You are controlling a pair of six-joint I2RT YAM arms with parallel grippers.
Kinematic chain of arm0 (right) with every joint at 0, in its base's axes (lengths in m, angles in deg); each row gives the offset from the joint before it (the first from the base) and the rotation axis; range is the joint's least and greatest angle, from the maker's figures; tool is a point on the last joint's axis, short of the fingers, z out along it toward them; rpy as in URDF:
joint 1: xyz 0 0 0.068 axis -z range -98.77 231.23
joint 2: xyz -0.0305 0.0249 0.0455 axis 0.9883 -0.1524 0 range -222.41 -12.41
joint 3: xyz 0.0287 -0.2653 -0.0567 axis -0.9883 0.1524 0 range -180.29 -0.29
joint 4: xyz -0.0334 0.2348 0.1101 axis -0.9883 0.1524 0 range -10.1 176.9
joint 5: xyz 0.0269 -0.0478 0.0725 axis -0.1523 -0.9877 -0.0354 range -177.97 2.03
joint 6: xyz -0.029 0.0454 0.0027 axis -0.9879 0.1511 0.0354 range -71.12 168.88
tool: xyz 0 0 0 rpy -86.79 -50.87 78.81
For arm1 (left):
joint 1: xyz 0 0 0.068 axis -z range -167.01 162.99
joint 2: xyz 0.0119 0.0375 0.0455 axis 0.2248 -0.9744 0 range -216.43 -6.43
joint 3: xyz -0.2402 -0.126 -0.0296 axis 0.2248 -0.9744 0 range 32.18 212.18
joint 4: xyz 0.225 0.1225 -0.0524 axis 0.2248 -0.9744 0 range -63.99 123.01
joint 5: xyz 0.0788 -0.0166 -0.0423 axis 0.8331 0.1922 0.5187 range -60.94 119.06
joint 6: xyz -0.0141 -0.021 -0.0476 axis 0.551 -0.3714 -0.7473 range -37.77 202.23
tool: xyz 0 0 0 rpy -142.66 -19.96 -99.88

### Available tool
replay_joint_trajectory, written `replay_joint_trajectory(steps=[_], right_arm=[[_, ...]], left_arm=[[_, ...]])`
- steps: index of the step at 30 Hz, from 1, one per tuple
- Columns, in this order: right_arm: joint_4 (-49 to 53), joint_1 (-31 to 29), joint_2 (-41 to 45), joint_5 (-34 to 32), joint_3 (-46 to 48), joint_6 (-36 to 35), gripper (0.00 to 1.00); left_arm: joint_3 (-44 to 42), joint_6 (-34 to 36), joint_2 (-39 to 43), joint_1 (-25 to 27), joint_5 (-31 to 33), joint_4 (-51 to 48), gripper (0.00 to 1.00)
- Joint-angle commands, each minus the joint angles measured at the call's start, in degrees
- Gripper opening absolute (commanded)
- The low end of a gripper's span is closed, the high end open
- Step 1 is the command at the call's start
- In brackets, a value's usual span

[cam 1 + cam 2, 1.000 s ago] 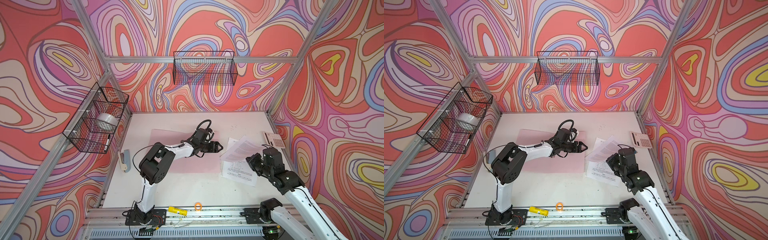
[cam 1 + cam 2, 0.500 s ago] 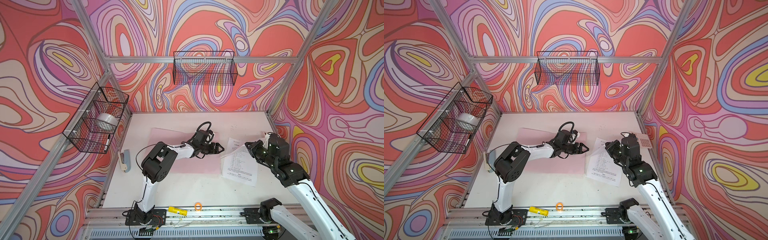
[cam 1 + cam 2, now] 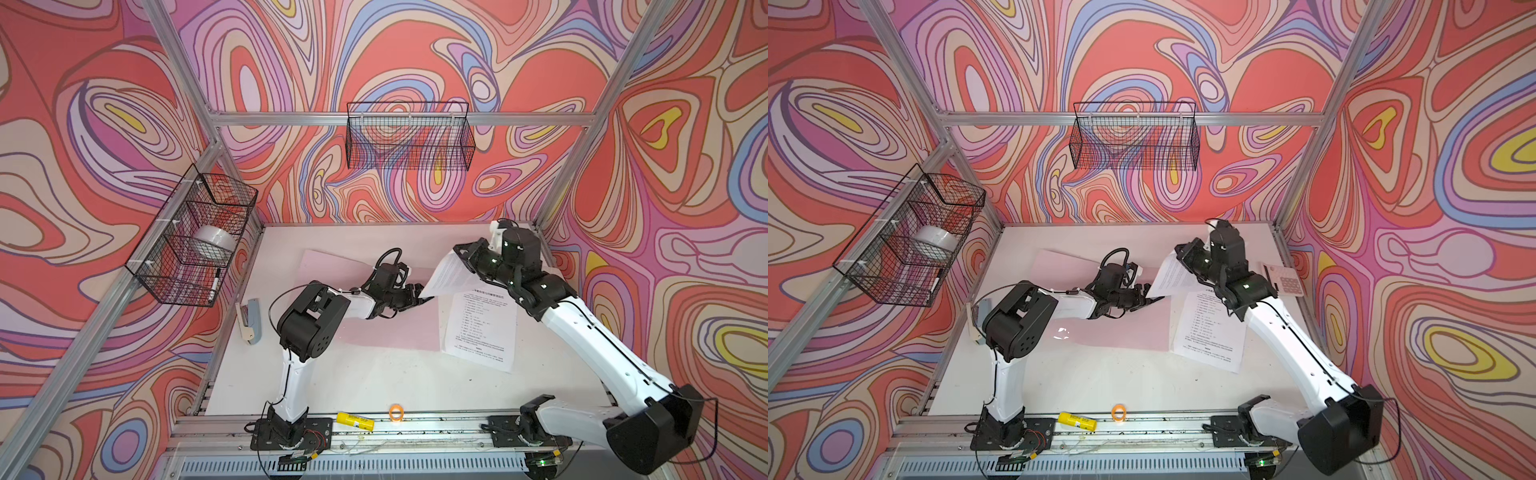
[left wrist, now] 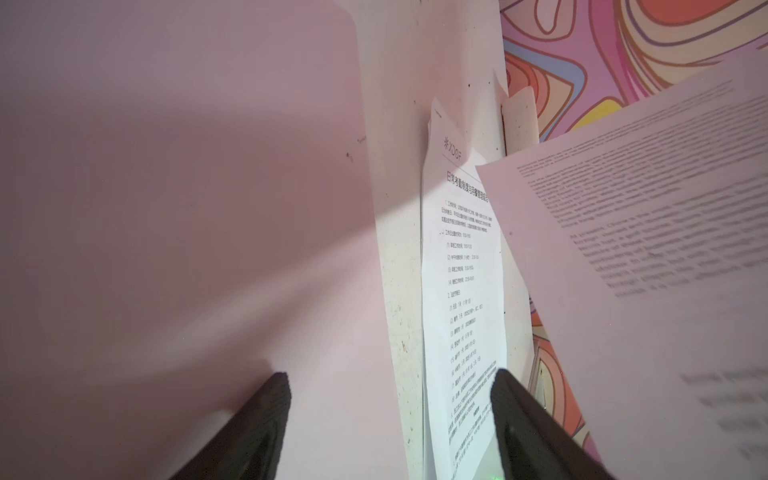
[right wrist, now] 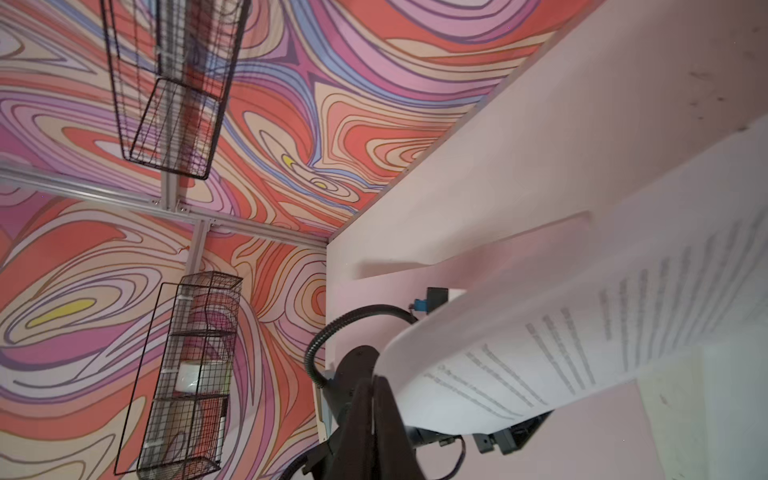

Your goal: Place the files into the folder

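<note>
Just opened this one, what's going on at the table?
The right end effector is shut on one printed sheet, holding it up off the table with its free end drooping toward the pink folder. The left end effector is open over the folder, holding nothing. A second sheet, with a logo heading, lies flat beside the folder. Neither sheet is in the folder yet.

Two printed sheets [image 3: 482, 328] [image 3: 446, 274], one pink folder [image 3: 390, 332], two wire baskets [image 3: 409, 141] [image 3: 195, 241], one calculator [image 3: 1285, 282], one stapler [image 3: 249, 320].
</note>
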State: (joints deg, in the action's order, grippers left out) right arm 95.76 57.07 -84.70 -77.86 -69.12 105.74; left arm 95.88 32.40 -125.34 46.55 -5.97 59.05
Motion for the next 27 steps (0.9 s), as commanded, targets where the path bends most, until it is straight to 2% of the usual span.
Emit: replay_joint_trajectory(steps=[1,5,11,16,19,27], right_arm=[[-3.1,-4.5,-1.8,-1.5,-4.1,-3.1,0.00],[-3.1,-7.4,0.9,-4.4,-3.7,-3.3,0.00],[-0.6,-8.0,13.6,-7.6,7.9,1.1,0.00],[7.6,-8.1,23.9,-10.9,15.6,3.8,0.00],[8.2,-8.1,26.0,-10.4,21.9,5.8,0.00],[2.3,-8.1,23.8,-6.1,37.4,11.1,0.00]], left_arm=[[-2.2,-5.4,-0.6,-1.7,-1.2,7.8,0.76],[-3.1,-5.7,-0.7,-3.0,-0.8,8.4,0.76],[-3.7,-2.9,1.9,-3.8,1.0,4.2,0.76],[-4.5,-3.4,3.5,-7.0,1.0,4.1,0.76],[-3.5,-2.3,5.0,-7.7,1.4,1.9,0.76],[-2.5,-0.6,11.1,-10.3,4.4,-6.0,0.77]])
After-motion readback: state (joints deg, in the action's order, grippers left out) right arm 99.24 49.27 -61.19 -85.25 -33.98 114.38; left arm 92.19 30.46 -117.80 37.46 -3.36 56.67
